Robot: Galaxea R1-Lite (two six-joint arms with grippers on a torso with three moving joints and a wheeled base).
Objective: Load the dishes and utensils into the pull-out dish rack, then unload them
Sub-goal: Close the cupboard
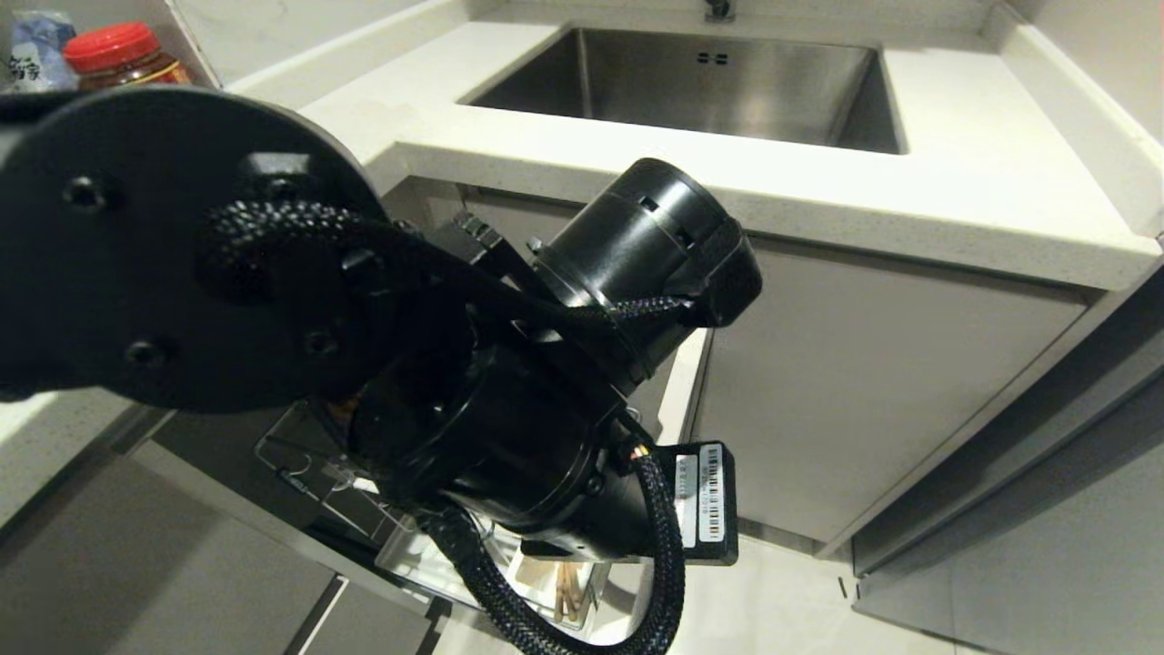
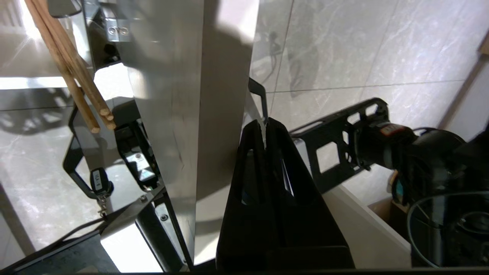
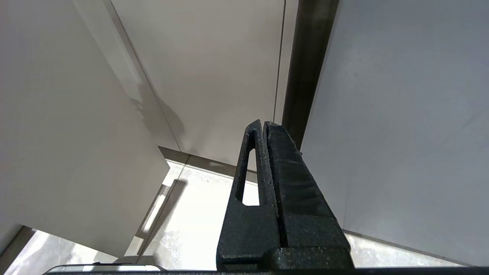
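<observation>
Left gripper [image 2: 264, 128] fingers clenched, empty, slim light-wood chopsticks [image 2: 70, 65] well aside of the fingertips, right gripper [image 3: 263, 128] clenched, parked.

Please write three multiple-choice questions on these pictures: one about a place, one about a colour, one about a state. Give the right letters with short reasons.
1. Where are the chopsticks? A in the sink; B in the utensil bin below the left arm; C on the counter.
2. What colour is the jar's lid? A red; B green; C white.
3. How is the left gripper? A wide open; B shut; C out of view.

Key: B, their ends stick up from the bin; A, the lid at far left is red; B, the left wrist view shows its fingers pressed together.
</observation>
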